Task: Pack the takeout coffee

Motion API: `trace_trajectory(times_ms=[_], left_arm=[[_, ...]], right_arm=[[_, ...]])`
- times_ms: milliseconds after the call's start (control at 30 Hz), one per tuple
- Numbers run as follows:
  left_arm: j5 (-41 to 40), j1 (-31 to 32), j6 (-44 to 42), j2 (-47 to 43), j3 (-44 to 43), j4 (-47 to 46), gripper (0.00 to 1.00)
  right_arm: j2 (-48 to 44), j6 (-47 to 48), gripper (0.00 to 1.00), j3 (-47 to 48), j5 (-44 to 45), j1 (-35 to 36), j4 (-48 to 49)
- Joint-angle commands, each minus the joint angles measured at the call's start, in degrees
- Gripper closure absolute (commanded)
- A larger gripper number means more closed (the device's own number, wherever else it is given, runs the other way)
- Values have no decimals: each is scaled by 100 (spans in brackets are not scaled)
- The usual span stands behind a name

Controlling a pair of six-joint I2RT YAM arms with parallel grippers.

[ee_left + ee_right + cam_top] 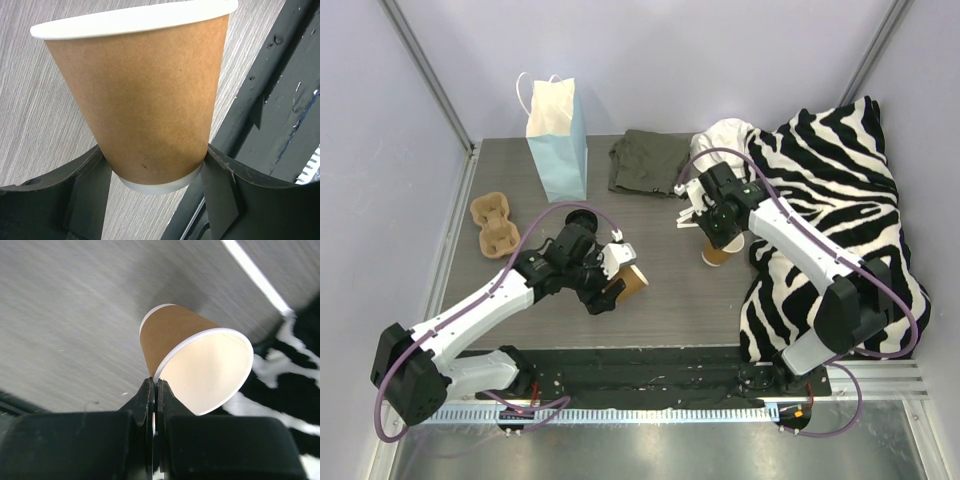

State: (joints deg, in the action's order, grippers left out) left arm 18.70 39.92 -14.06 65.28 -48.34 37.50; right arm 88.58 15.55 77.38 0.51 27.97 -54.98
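Two tan paper cups show, both white inside and without a lid; I cannot tell which one is the takeout coffee. My left gripper (617,283) (155,156) is shut on one cup (632,281) (145,90) near its base, holding it tilted above the table's middle. My right gripper (717,230) (156,382) is shut on the white rim of the other cup (720,252) (172,332), with one finger inside it and one outside. A round black thing (582,217), perhaps a lid, lies just behind the left wrist.
A light blue paper bag (560,140) stands open at the back left. The brown pulp cup carrier (495,222) lies to its left front. An olive cloth (645,160) lies at the back, and a zebra blanket (830,180) covers the right side.
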Motion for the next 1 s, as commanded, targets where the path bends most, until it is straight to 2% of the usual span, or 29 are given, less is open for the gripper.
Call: trace_trajectory(times_ms=[0, 333, 433, 467, 533, 567, 667, 867, 933, 967], left_arm=[[292, -116, 220, -24, -194, -216, 52], [336, -292, 378, -120, -97, -304, 52], [345, -310, 378, -121, -53, -304, 52], [354, -318, 387, -120, -44, -304, 52], [354, -327, 378, -120, -27, -313, 51], [362, -336, 369, -138, -1, -313, 51], [389, -371, 369, -173, 43, -366, 51], [783, -433, 440, -471, 158, -637, 50], [933, -433, 614, -735, 316, -953, 48], [1030, -433, 659, -814, 342, -1042, 48]], right_arm=[[133, 168, 99, 49, 1354, 24, 224], [626, 167, 99, 75, 1724, 121, 154], [678, 168, 84, 57, 1716, 121, 172], [687, 176, 75, 75, 1707, 121, 163], [696, 176, 66, 136, 1689, 121, 111], [687, 176, 57, 180, 1611, 121, 84], [635, 211, 42, 373, 1391, 121, -48], [108, 440, 32, 856, 487, 7, -118], [-137, 466, 32, 1110, -355, -72, -83], [-234, 423, 28, 1164, -724, -229, -5]])
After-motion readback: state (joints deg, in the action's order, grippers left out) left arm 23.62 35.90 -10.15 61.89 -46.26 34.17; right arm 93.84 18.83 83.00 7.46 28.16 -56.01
